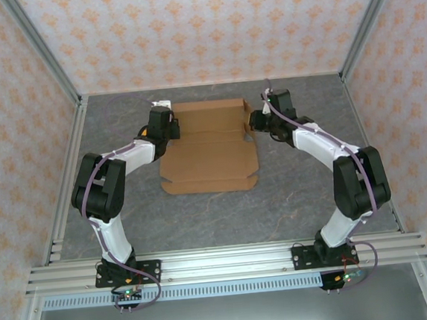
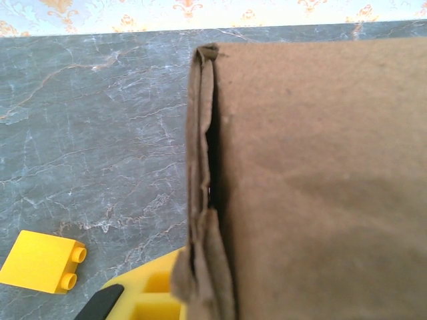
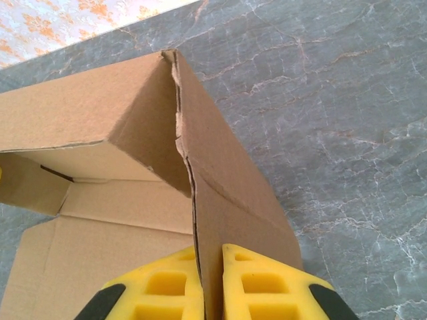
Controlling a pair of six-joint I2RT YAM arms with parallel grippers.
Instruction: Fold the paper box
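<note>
The paper box (image 1: 209,156), plain brown cardboard, lies in the middle of the table with its back panel and side flaps raised. My left gripper (image 1: 172,131) is at its left side. In the left wrist view one yellow finger (image 2: 155,292) presses against the doubled cardboard edge (image 2: 200,200), and the gripper (image 2: 200,303) is shut on that edge. My right gripper (image 1: 251,124) is at the box's right side. There both yellow fingers (image 3: 163,288) are shut on the upright side flap (image 3: 227,193), with the box's open inside (image 3: 100,247) to their left.
A small yellow studded block (image 2: 43,261) lies on the grey marble table (image 1: 306,189) just left of the box's left wall. Metal frame posts and patterned walls close in the table on three sides; a rail (image 1: 222,262) runs along the near edge.
</note>
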